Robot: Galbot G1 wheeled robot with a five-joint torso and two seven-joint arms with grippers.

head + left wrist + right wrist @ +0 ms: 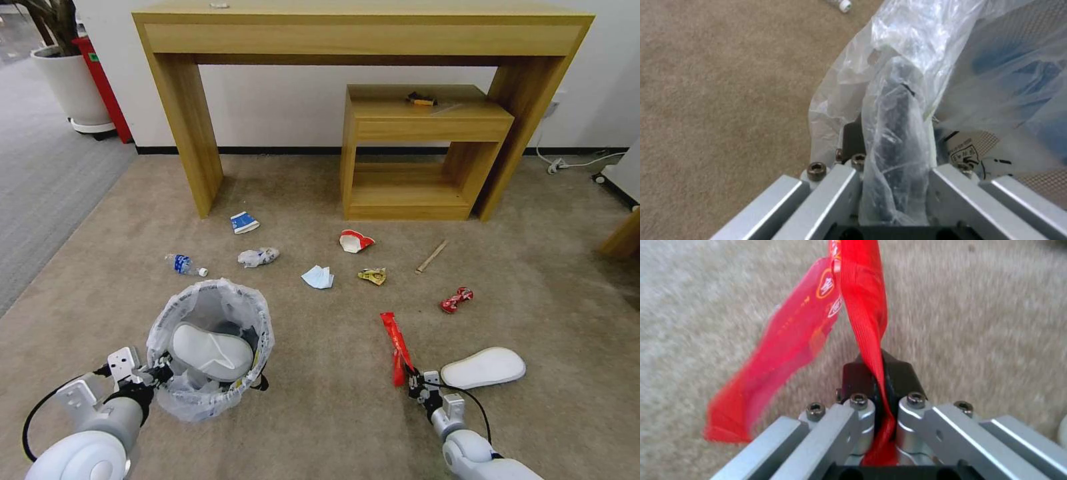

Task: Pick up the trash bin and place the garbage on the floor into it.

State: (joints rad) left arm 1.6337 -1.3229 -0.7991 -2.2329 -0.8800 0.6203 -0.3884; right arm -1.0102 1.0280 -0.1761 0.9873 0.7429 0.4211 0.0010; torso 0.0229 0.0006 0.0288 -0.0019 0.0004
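Left gripper [162,371] is clamped on the bagged rim of the trash bin [210,347], with one white slipper [212,352] lying inside the bin just beyond its fingers. Right gripper [415,381] pinches the red wrapper [397,347], which stands up from its fingertips above the carpet [320,400]. The second slipper [483,367] lies just beside the right gripper; the crushed red can [457,299] and blue mask [317,277] lie farther ahead.

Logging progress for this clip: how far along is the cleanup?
Done: left gripper holds the trash bin by its rim, one white slipper inside. In hand: right gripper pinches the red wrapper. Left on the floor: second slipper, crushed can, bottle, mask, cup, carton, stick.
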